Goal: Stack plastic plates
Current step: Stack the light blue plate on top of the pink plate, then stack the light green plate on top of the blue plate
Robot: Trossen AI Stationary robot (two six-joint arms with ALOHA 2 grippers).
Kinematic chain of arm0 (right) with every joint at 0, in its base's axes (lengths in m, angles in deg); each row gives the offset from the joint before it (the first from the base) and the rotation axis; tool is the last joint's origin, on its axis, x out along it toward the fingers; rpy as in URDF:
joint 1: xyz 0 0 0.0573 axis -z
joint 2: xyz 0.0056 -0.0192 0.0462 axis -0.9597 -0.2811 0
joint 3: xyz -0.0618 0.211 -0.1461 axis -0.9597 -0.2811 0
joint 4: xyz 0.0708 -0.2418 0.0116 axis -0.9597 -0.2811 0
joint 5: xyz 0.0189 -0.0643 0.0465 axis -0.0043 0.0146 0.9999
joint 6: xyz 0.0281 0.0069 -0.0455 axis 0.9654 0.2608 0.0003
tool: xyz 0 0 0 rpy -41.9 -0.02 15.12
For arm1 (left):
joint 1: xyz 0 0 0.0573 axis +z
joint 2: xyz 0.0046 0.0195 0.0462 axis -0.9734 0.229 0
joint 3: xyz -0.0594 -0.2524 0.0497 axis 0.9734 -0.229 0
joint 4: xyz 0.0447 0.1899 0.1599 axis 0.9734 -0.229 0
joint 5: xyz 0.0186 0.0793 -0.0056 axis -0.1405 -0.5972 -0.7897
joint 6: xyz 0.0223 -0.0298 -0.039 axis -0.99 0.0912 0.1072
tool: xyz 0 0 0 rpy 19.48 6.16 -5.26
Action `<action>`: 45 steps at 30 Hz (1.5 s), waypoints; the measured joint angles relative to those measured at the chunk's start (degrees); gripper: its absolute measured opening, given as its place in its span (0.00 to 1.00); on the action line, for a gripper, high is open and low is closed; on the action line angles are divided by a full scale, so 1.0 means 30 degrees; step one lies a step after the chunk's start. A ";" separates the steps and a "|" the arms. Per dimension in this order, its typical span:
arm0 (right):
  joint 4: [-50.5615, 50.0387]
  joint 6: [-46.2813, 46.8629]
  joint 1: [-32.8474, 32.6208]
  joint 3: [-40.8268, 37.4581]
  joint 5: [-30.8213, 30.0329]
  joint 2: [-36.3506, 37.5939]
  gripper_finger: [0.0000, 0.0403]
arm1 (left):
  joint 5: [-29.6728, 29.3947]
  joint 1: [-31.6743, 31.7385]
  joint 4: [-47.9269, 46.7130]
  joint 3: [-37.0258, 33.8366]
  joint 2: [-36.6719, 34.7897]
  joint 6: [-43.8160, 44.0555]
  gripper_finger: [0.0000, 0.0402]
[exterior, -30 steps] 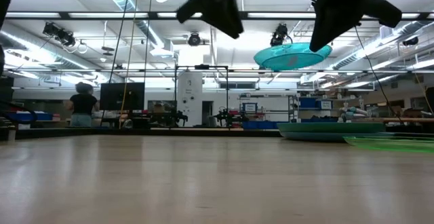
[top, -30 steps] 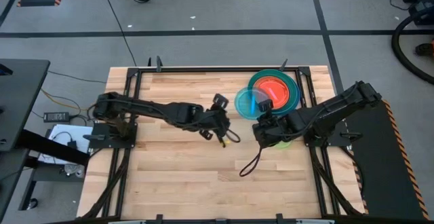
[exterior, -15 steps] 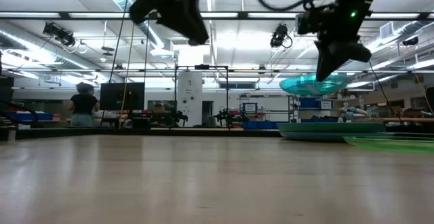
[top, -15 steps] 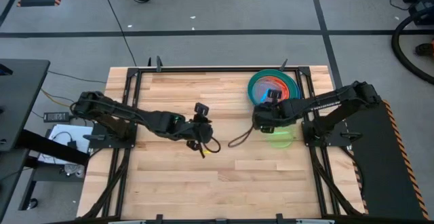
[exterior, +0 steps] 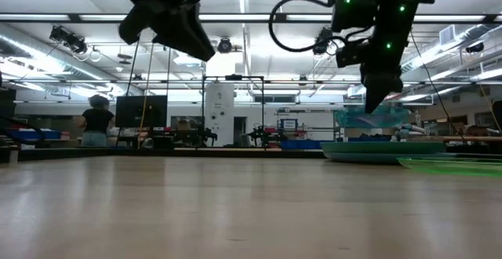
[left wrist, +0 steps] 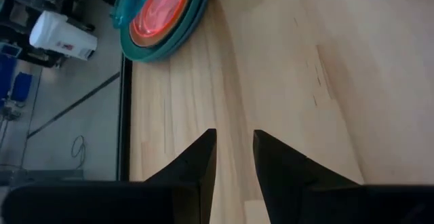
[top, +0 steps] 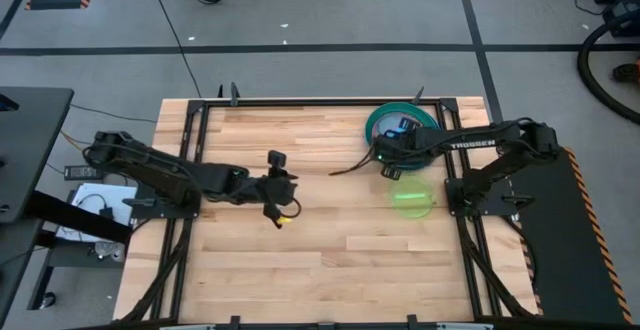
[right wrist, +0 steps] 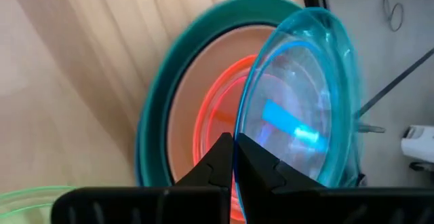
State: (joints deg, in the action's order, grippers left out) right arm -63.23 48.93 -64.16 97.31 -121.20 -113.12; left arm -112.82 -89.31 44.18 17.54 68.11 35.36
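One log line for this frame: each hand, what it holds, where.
right hand: shut on cyan plate, over stack | left hand: open, mid-table

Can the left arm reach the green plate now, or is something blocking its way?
Probably yes. The left gripper has its jaws slightly open and empty, with bare table between it and the green plate. The right gripper, holding the cyan plate, is over the stack, not over the green plate.

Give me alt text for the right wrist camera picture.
The right gripper pinches the rim of a clear cyan plate, holding it tilted over a stack of plates on the wooden table. A green plate's edge shows in one corner.
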 joint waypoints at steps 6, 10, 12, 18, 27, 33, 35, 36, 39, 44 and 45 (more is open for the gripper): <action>0.0992 -0.0194 0.1444 -0.0956 0.0749 0.0000 0.06 | 0.0275 0.0199 0.1779 -0.2555 -0.2325 0.1064 0.26; 0.1588 -0.0204 0.2111 -0.1606 0.1148 -0.0007 0.06 | 0.0573 0.0437 0.3450 -0.4378 -0.3934 0.1732 0.26; 0.1975 -0.0369 0.2372 -0.1932 0.1341 -0.0022 0.06 | 0.0761 0.0531 0.4276 -0.5233 -0.4798 0.2143 0.26; 0.2915 -0.0756 0.2594 -0.2517 0.1750 -0.0015 0.06 | 0.0906 0.0536 0.6555 -0.7509 -0.7458 0.3173 0.26; 0.3155 -0.1338 0.2609 -0.2911 0.2804 -0.0015 0.20 | 0.0948 0.0521 0.7704 -0.9662 -1.0124 0.4902 0.26; 0.0560 -0.0305 0.2438 -0.0853 0.3228 -0.0015 0.32 | 0.0947 0.0128 0.9577 -1.0699 -1.0885 0.4992 0.26; -0.0066 0.0653 0.2166 -0.0142 0.3717 0.0005 0.33 | 0.0948 0.0013 1.0344 -1.1105 -1.1158 0.4984 0.26; -0.0113 0.1248 0.1979 0.0041 0.4191 0.0007 0.33 | 0.0955 -0.0004 1.0610 -1.1277 -1.1229 0.5016 0.26; -0.0146 0.3624 0.1255 0.0160 0.6015 0.0007 0.33 | 0.0943 -0.0068 1.0617 -1.1568 -1.1249 0.5469 0.26; -0.0441 0.8370 -0.0045 -0.0122 0.8164 0.0000 0.33 | 0.0947 -0.0068 1.0619 -1.1592 -1.1205 0.6548 0.26; -0.0507 0.9029 -0.0416 -0.0212 0.8265 0.0000 0.33 | 0.0944 -0.0068 1.0625 -1.1592 -1.1206 0.6752 0.26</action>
State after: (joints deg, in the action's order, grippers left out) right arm -64.75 76.01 -65.40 96.68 -96.41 -113.12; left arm -109.99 -89.51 76.06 -17.24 34.49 55.61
